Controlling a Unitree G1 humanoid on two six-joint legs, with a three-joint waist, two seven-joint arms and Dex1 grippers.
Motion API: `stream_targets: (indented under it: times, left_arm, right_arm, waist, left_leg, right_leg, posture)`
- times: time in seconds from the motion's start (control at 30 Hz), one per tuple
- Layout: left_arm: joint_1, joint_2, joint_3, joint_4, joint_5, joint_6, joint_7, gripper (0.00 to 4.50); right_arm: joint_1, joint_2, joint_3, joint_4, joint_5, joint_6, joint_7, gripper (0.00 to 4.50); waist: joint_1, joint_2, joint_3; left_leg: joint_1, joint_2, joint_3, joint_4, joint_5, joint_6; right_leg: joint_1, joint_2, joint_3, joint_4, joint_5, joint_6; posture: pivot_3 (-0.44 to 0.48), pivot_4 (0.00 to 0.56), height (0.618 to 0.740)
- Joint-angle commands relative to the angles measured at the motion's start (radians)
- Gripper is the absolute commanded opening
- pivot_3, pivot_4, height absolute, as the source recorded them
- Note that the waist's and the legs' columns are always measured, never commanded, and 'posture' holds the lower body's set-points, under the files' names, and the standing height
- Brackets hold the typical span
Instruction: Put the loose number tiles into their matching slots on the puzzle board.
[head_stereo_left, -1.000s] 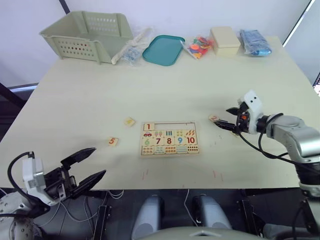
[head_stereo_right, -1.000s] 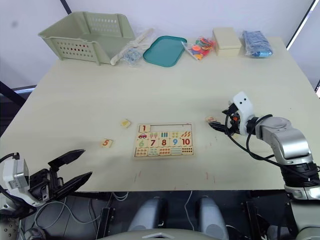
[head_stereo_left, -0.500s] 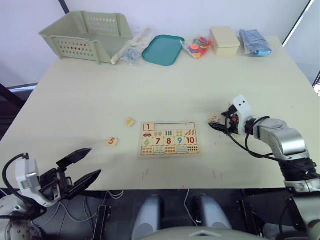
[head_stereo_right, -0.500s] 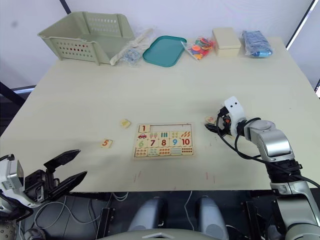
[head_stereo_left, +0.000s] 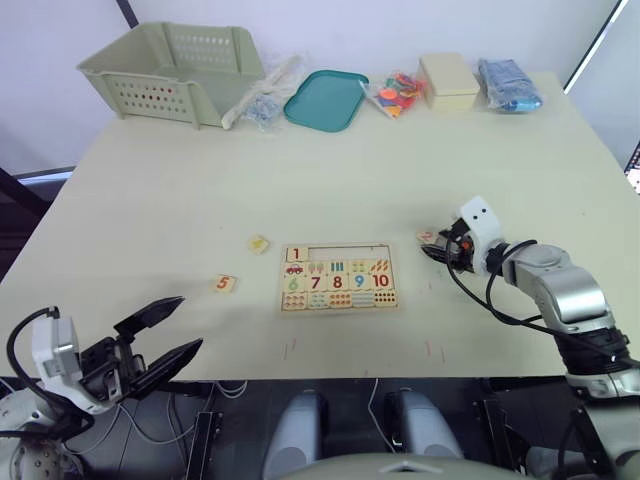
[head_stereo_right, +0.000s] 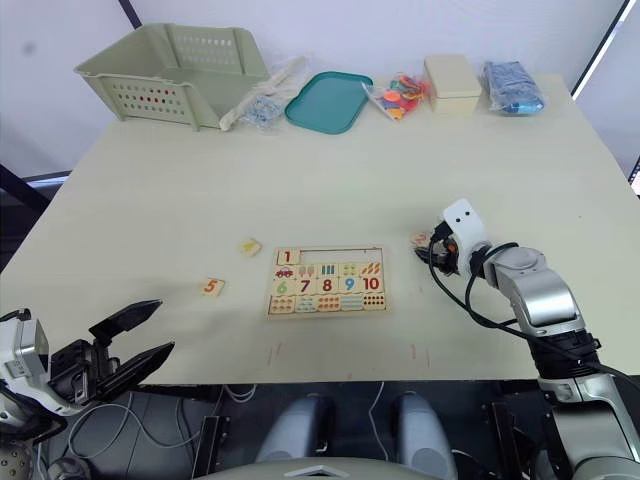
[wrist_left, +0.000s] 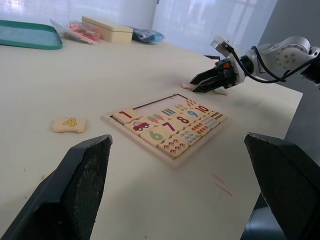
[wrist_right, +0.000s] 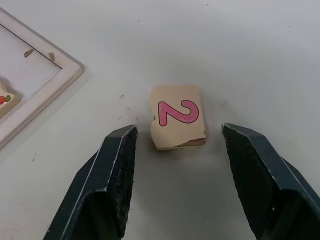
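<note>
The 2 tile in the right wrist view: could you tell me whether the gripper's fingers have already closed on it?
No, the 2 tile lies flat on the table between the open fingers of the right gripper, with a gap on each side.

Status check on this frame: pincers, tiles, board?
Right pincer open, straddling the 2 tile on the table, not gripping. Left pincer open, idle above the table's near left corner. Board holds 1; tiles 4 and 5 loose. Nothing obstructing.

Table (head_stereo_left: 180, 190): puzzle board (head_stereo_left: 338, 279), tiles 2 (wrist_right: 177, 116), 4 (wrist_left: 69, 124), 5 (head_stereo_left: 226, 283).
</note>
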Motion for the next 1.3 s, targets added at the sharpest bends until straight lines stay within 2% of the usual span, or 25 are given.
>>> stream_targets:
  times: [0.03, 0.3, 0.4, 0.57, 0.8, 0.83, 0.9, 0.97, 1.13, 1.3]
  left_arm:
    - [0.006, 0.002, 0.025, -0.001, -0.014, -0.008, -0.015, 4.5]
    - [0.007, 0.0, 0.03, 0.031, -0.006, -0.025, -0.037, 4.5]
    - [0.014, -0.001, 0.032, 0.043, -0.004, -0.032, -0.048, 4.5]
    - [0.017, 0.001, 0.021, 0.046, 0.006, -0.037, -0.046, 4.5]
    - [0.029, -0.004, 0.025, 0.024, -0.002, -0.029, -0.032, 4.5]
    - [0.03, -0.004, 0.026, 0.025, -0.002, -0.03, -0.032, 4.5]
    - [0.032, -0.004, 0.026, 0.022, -0.003, -0.029, -0.03, 4.5]
    - [0.034, -0.005, 0.024, 0.009, -0.006, -0.024, -0.021, 4.5]
    - [0.037, -0.008, 0.013, -0.049, -0.011, -0.001, 0.019, 4.5]
    - [0.043, -0.015, 0.008, -0.103, -0.016, 0.023, 0.055, 4.5]
  right_arm:
    - [-0.028, 0.004, -0.005, -0.021, 0.005, 0.056, -0.009, 2.81]
    - [-0.02, 0.015, 0.022, -0.01, -0.02, 0.071, -0.02, 2.81]
    - [-0.049, -0.002, 0.041, -0.012, -0.023, 0.138, -0.011, 2.81]
    - [-0.083, 0.016, 0.043, 0.008, -0.023, 0.14, -0.009, 2.81]
    - [-0.033, 0.027, 0.043, -0.018, -0.031, 0.108, -0.013, 2.81]
    - [-0.024, 0.027, 0.043, -0.023, -0.033, 0.104, -0.013, 2.28]
    - [-0.014, 0.027, 0.041, -0.028, -0.034, 0.098, -0.015, 1.51]
    - [-0.007, 0.025, 0.039, -0.034, -0.035, 0.093, -0.015, 0.91]
    - [0.003, 0.021, 0.027, -0.055, -0.044, 0.052, -0.018, 0.91]
    - [-0.041, -0.044, 0.07, -0.128, -0.059, 0.052, 0.04, 0.91]
  waist:
    - [0.0, 0.0, 0.0]
    - [-0.002, 0.0, 0.0]
    - [-0.002, 0.0, -0.001]
    - [-0.002, -0.002, -0.001]
    - [-0.003, -0.002, -0.002]
    - [-0.003, -0.002, -0.002]
    - [-0.002, -0.002, -0.002]
    - [-0.002, -0.003, -0.002]
    - [-0.001, -0.003, -0.002]
    - [-0.001, -0.002, -0.002]
  left_leg:
    - [0.0, 0.0, 0.0, 0.0, 0.0, 0.0]
    - [0.0, 0.0, 0.0, 0.0, 0.0, 0.0]
    - [0.0, 0.0, 0.0, 0.0, 0.0, 0.0]
    - [0.0, 0.0, 0.0, 0.0, 0.0, 0.0]
    - [0.0, 0.001, 0.0, 0.0, 0.0, 0.0]
    - [0.0, 0.001, 0.0, 0.0, 0.0, 0.0]
    - [0.0, 0.001, 0.0, 0.0, 0.0, 0.0]
    - [0.0, 0.001, 0.0, 0.0, 0.0, 0.0]
    - [0.0, 0.001, 0.0, 0.0, 0.0, 0.0]
    - [0.0, 0.0, 0.0, 0.0, 0.0, 0.0]
  right_leg:
    - [0.0, 0.0, 0.0, 0.0, 0.0, 0.0]
    - [0.0, 0.0, 0.0, 0.0, 0.0, 0.0]
    - [0.0, 0.0, 0.0, 0.0, 0.0, 0.0]
    - [0.0, 0.0, 0.0, 0.0, 0.0, 0.0]
    - [0.0, 0.0, 0.0, 0.0, 0.0, 0.0]
    - [0.0, 0.0, 0.0, 0.0, 0.0, 0.0]
    - [0.0, 0.0, 0.0, 0.0, 0.0, 0.0]
    - [0.0, 0.0, 0.0, 0.0, 0.0, 0.0]
    - [0.0, 0.0, 0.0, 0.0, 0.0, 0.0]
    - [0.0, 0.0, 0.0, 0.0, 0.0, 0.0]
  posture:
    - [0.0, 0.15, 0.74]
    - [0.0, 0.15, 0.74]
    - [0.0, 0.15, 0.74]
    - [0.0, 0.15, 0.74]
    - [0.0, 0.15, 0.74]
    - [0.0, 0.15, 0.74]
    - [0.0, 0.15, 0.74]
    - [0.0, 0.15, 0.74]
    - [0.0, 0.15, 0.74]
    - [0.0, 0.15, 0.74]
